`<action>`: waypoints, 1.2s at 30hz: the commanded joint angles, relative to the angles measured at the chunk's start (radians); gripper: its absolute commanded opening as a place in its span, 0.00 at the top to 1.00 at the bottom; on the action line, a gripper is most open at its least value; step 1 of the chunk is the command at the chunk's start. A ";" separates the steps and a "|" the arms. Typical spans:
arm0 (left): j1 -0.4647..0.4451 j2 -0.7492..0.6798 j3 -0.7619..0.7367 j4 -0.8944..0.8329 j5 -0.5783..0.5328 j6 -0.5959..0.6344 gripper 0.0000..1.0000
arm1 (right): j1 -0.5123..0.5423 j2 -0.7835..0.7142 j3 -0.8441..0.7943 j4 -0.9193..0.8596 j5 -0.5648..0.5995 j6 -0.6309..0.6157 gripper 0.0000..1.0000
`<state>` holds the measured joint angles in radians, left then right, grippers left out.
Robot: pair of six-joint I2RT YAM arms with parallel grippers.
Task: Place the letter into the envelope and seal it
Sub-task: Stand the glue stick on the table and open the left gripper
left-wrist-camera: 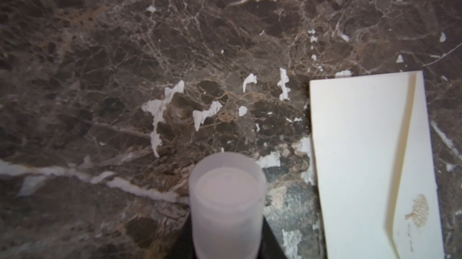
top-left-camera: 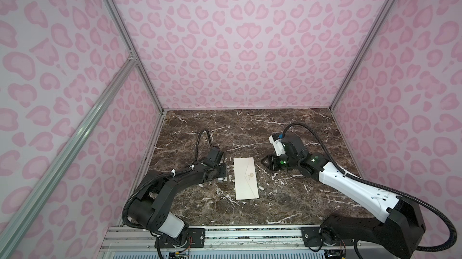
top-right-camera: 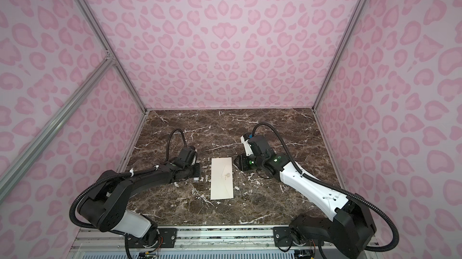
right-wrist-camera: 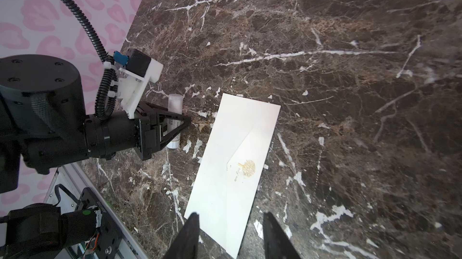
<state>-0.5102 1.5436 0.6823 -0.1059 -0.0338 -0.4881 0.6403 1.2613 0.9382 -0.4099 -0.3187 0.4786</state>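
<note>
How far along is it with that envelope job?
Looks done: no letter shows and the envelope is folded shut, so it is probably inside. In hand: the left gripper clamps a white stick; the right gripper is open, empty. Left: whether the flap is stuck I cannot tell.

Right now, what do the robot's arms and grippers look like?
The left arm is mostly black; the right arm is white and black with green lights. Ribbed black cables loop along both. The left gripper and right gripper have black pointed fingers.
</note>
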 commanded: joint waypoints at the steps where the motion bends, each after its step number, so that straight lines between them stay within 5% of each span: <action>1: 0.002 0.028 0.003 -0.113 0.000 0.008 0.87 | -0.001 -0.003 -0.004 0.012 -0.002 -0.006 0.56; 36: 0.002 0.077 0.036 -0.173 -0.040 0.020 0.65 | -0.005 -0.011 -0.013 0.008 0.001 -0.007 0.56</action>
<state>-0.5106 1.6009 0.7307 -0.1196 -0.0597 -0.4652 0.6350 1.2522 0.9329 -0.4110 -0.3187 0.4782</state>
